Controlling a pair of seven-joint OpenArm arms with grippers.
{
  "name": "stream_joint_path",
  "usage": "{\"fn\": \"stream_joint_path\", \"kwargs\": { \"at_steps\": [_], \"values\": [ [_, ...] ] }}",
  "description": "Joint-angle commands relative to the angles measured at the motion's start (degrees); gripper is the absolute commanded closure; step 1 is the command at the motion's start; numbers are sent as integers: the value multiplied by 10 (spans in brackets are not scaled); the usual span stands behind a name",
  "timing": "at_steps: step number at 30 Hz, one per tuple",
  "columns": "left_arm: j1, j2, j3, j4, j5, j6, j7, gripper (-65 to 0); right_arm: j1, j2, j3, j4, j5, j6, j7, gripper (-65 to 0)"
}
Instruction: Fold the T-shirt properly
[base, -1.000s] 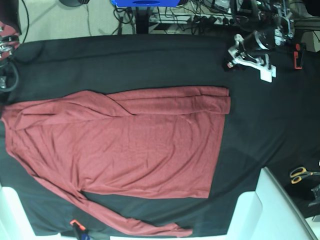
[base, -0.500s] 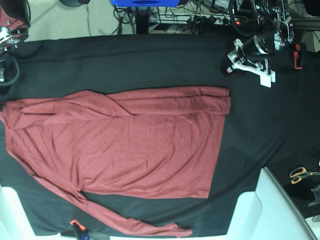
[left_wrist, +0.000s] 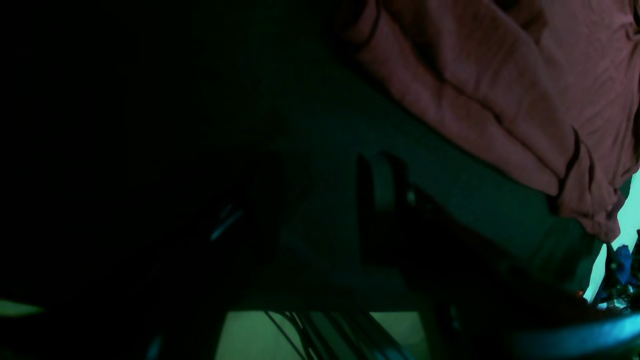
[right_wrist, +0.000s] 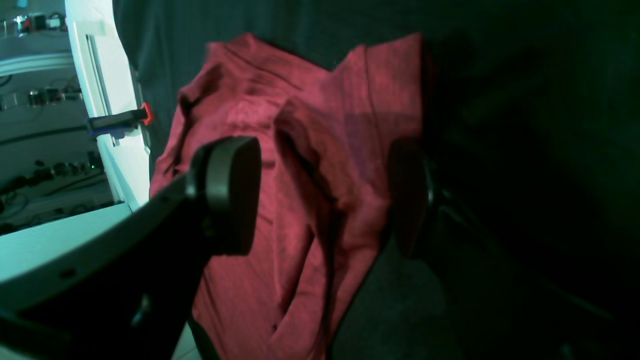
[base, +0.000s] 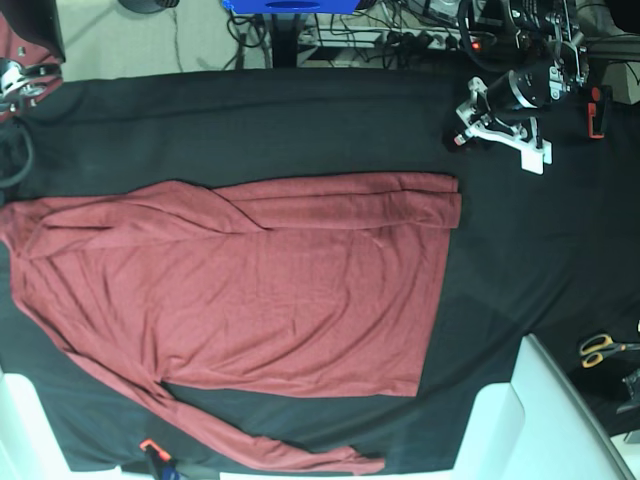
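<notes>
In the base view, the T-shirt (base: 240, 280) lies flat across the middle of the black cloth (base: 300, 120), its long axis running left to right. One sleeve is already laid over the upper edge; the other trails along the lower edge toward the bottom centre. The hem forms a straight vertical edge right of centre.

We see the left gripper (base: 492, 118) at upper right, above and to the right of the hem's top corner and well apart from it. Its wrist view is dark, but the jaws are partly open. The right gripper (right_wrist: 320, 195) has its pads spread wide, holding nothing, with the collar end of the shirt visible between them. In the base view it sits at the far upper left edge, near the shoulder end.

The fabric is a soft, matte knit with shallow wrinkles. We judge that it will drape and slide on the cloth when lifted.
</notes>
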Motion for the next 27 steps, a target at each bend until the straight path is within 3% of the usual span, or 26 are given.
{"fn": "stream_joint_path", "kwargs": {
  "at_steps": [1, 11, 21, 27],
  "values": [
    [-1, -5, -3, 11, -9, -6, -4, -244, 7, 13, 0, 10, 9, 3, 3, -377],
    [0, -6, -3, 11, -9, -6, -4, -244, 4, 14, 1, -19, 9, 1, 14, -377],
    [4, -6, -3, 11, -9, -6, -4, -244, 0, 29, -4, -112, 9, 4, 82, -377],
    [5, -6, -3, 11, -9, -6, -4, -244, 8, 34, -5, -126, 9, 5, 85, -377]
  ]
}}
